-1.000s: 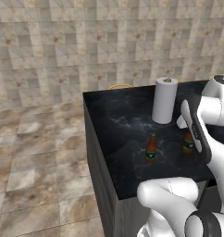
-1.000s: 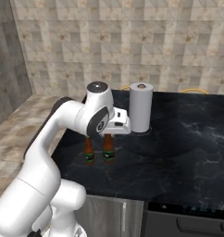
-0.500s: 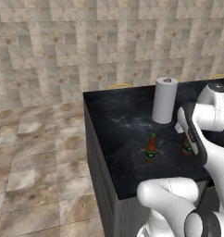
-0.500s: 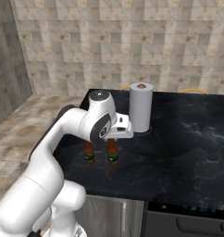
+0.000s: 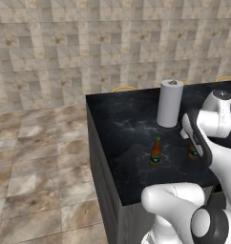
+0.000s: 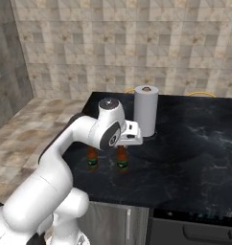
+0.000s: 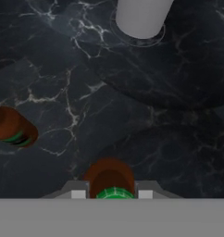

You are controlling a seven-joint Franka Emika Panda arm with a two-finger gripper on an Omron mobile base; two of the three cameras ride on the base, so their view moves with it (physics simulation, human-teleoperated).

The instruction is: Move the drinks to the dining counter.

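Fingers [image 7: 112, 193] clamped on second bottle [image 6: 121, 159], now held above dining surface [image 6: 194, 143] beside first bottle [image 6: 92, 159]; lowering next.

One bottle [image 6: 107, 160] upright on the dining counter [image 6: 194, 158], the second held just above it — paper-towel roll [image 6: 146, 111] behind.

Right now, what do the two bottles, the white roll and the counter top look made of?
Bottles: likely brown glass, glossy tint, green caps, dark labels. Fingers are shut on the second one's neck.
White roll: probably paper, matte, with a hollow core at the top.
Counter top: looks like polished black marble, white veining, faint sheen.
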